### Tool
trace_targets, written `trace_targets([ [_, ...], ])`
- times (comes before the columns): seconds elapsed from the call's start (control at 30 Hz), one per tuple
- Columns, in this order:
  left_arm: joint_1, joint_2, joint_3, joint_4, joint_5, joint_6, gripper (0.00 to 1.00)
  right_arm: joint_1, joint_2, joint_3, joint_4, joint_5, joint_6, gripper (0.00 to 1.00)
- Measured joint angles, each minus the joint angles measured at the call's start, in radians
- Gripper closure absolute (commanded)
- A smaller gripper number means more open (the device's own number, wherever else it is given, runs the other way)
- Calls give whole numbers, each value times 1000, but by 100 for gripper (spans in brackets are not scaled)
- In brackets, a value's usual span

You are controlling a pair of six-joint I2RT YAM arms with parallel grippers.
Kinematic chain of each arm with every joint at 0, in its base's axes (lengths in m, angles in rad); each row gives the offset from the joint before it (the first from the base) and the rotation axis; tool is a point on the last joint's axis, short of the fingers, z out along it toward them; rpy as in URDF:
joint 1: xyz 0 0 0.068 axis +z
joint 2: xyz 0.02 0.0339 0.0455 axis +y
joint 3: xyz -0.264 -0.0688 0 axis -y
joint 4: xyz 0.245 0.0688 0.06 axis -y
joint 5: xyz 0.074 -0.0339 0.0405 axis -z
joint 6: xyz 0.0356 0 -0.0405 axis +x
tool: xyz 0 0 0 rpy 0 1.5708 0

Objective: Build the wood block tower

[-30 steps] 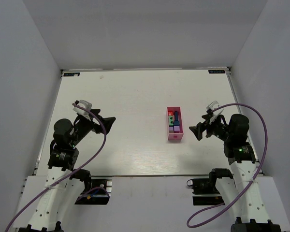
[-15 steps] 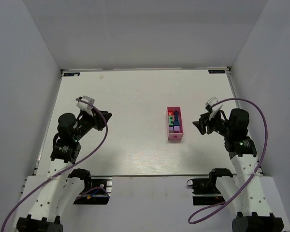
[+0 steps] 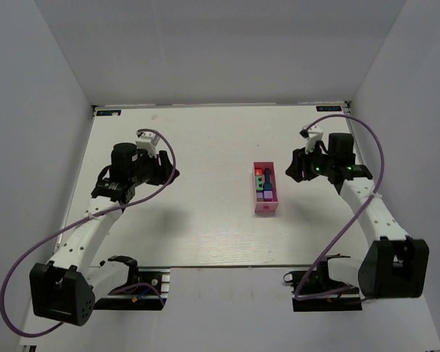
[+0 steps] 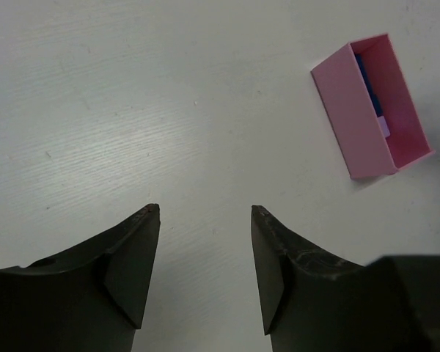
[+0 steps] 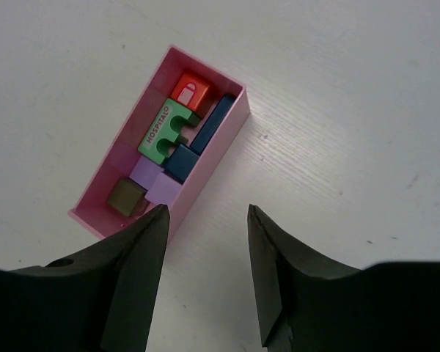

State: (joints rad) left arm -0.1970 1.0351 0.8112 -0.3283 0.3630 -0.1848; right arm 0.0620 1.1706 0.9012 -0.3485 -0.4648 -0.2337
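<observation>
The wood blocks lie packed in a pink tray point(image 3: 265, 207) right of the table's middle. In the right wrist view I see a red block point(image 5: 190, 91), a green block point(image 5: 163, 130) with lettering, a long dark blue block point(image 5: 213, 123), a blue cube point(image 5: 180, 161), lilac blocks point(image 5: 163, 191) and a dark olive block point(image 5: 126, 196). My right gripper point(image 3: 293, 170) point(image 5: 205, 209) hovers open just right of the tray, holding nothing. My left gripper point(image 3: 169, 174) point(image 4: 205, 213) is open and holds nothing, well left of the tray point(image 4: 345, 110).
White walls close in the table on the left, right and far sides. Bare white tabletop point(image 3: 205, 147) lies between my left gripper and the tray. Purple cables loop from both arms.
Both arms have stretched away from the near edge over the table. My right gripper moved up beside the tray's far end, and my left gripper shifted farther and slightly right.
</observation>
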Motion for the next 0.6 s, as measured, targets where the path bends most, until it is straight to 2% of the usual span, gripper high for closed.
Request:
trace_targets([
  [0.27,-90,125,43,-68,-71,13,33,139,254,78,-14,129,61,47],
  [0.43,-144,171,117,-91,-161,32,33,204,343,134,-7,214,73,47],
  [0.6,-171,187,126,-93,-208,42,33,251,398,146,-7,284,77,53],
])
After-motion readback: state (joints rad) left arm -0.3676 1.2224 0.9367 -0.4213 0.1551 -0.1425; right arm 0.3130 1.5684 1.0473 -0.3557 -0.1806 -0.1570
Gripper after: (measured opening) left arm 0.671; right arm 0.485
